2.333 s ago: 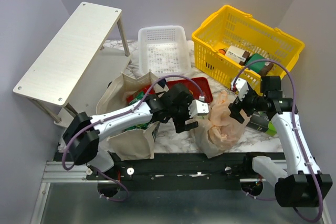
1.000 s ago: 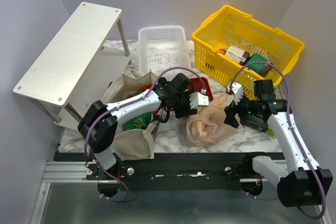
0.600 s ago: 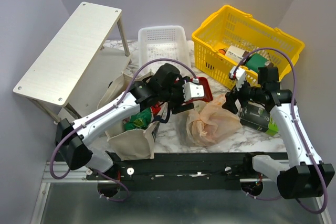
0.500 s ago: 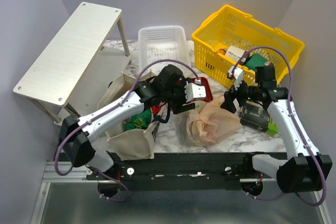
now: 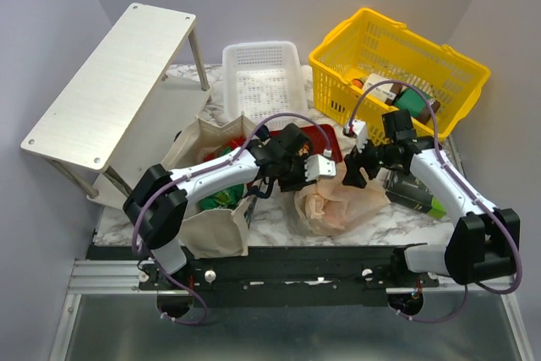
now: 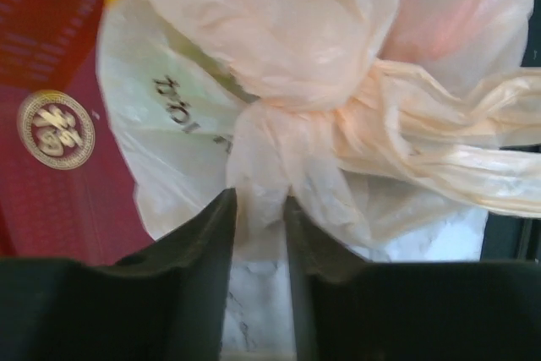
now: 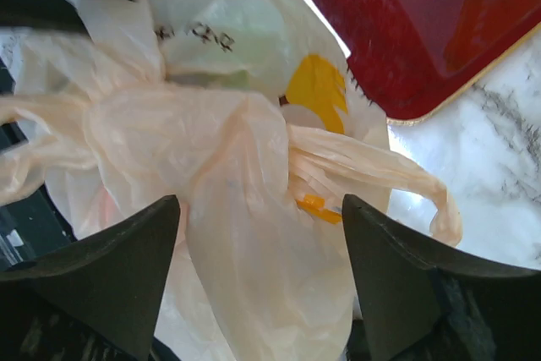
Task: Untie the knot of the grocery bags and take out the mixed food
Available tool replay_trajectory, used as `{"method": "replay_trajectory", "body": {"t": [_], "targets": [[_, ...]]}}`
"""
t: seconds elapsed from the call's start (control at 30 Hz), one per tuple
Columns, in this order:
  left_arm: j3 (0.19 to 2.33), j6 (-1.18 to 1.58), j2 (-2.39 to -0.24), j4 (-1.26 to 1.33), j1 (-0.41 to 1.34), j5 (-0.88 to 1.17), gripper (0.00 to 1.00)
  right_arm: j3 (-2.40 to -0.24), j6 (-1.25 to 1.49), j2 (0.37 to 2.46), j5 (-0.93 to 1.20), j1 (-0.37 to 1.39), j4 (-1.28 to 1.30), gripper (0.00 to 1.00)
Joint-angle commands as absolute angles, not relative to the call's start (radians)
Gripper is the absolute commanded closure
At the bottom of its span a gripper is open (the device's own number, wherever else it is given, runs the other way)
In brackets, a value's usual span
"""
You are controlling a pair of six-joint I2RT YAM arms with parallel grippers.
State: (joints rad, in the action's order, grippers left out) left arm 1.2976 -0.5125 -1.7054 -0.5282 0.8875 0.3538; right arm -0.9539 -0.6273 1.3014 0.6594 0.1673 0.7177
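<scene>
**A:** How hemmed in is it?

**B:** On the marble table (image 5: 279, 224), the beige canvas tote with navy handles (image 5: 211, 227) lies at nine o'clock of the thin peach-cream plastic bag (image 5: 338, 206). A flat red box (image 5: 331, 138) is at twelve, and there is bare marble at six, toward the near edge.

**A:** What do the wrist views add?

**B:** They show the bunched knot (image 6: 287, 124), crinkled and translucent, which I cannot make out from above. The left gripper (image 6: 260, 213) is closing on a fold of film just under it. The right gripper (image 7: 258, 272) straddles the bag, jaws spread wide.
</scene>
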Motion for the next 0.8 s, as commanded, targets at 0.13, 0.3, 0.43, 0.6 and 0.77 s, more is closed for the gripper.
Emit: {"method": "replay_trajectory", "body": {"t": [0.13, 0.3, 0.43, 0.6, 0.77], "targets": [[1.137, -0.577, -1.575, -0.534, 0.881, 0.278, 1.00, -0.920, -0.698, 1.361, 0.405, 0.121, 0.721, 0.77], [1.114, -0.632, -1.514, -0.617, 0.815, 0.276, 1.00, -0.951, -0.739, 1.292, 0.420, 0.057, 0.911, 0.90], [1.087, -0.681, -1.459, -0.627, 0.787, 0.192, 1.00, -0.888, -0.729, 1.198, 0.405, 0.055, 0.919, 0.89], [1.218, -0.598, -1.444, -0.687, 0.790, 0.292, 0.42, -0.985, -0.761, 1.076, 0.576, 0.057, 1.088, 0.37], [1.324, -0.555, -1.453, -0.729, 0.848, 0.356, 0.33, -1.006, -0.729, 1.006, 0.629, 0.161, 0.887, 0.18]]}}
